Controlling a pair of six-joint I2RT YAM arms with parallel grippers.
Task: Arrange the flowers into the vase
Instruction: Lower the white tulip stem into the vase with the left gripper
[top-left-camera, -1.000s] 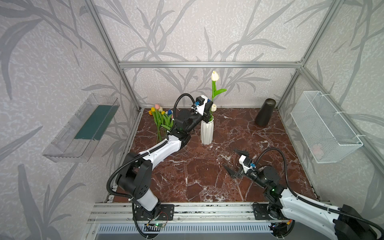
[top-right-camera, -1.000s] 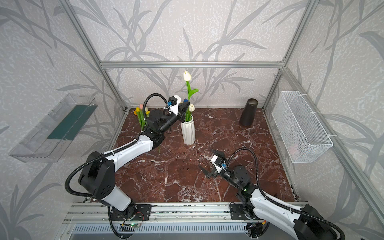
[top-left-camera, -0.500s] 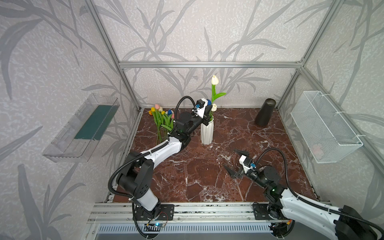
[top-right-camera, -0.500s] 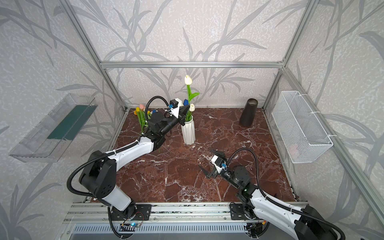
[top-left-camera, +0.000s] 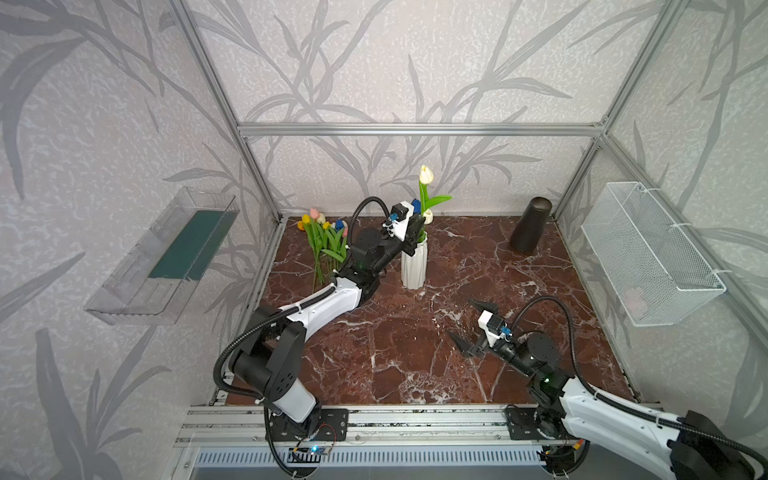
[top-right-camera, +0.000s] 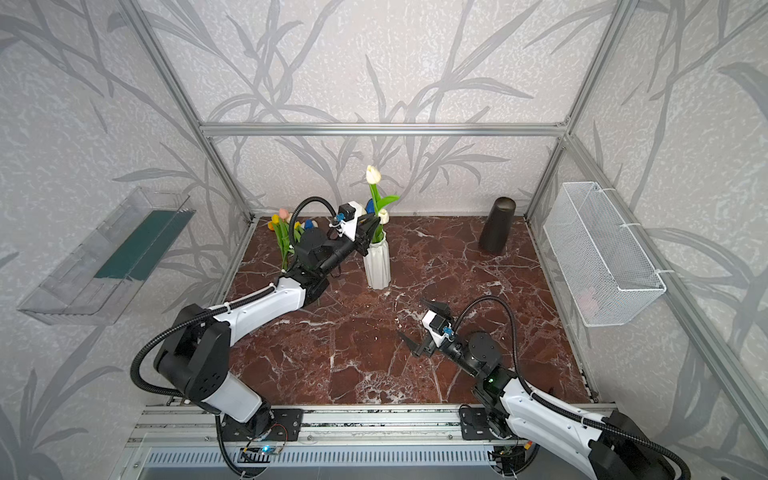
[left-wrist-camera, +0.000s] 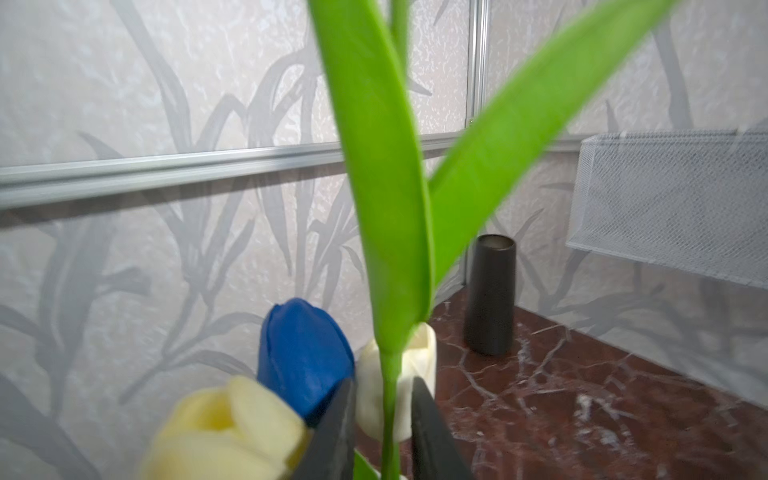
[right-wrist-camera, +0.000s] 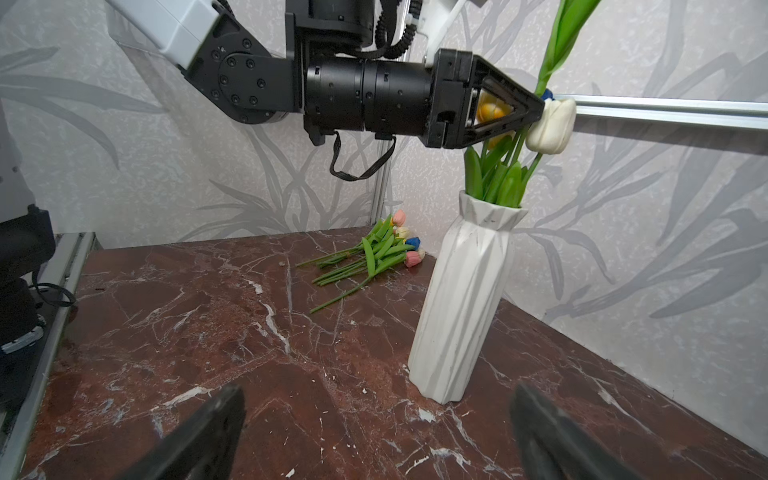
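Honestly, the left gripper (left-wrist-camera: 383, 388) sits slightly open around the tall white tulip (top-left-camera: 426, 174), on its stem and gripping nothing. The tulip stands in the vase (top-left-camera: 413, 266). Pulling back crooked could snag a leaf (left-wrist-camera: 374, 166) and drag it out. The right gripper (top-left-camera: 465, 319) is wide open and empty. Other flowers (top-left-camera: 326, 245) lie nearby.

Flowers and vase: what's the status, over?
Left hand open around stem of tall white tulip in vase. Right hand open, empty. Loose tulips on table. Nothing blocking.
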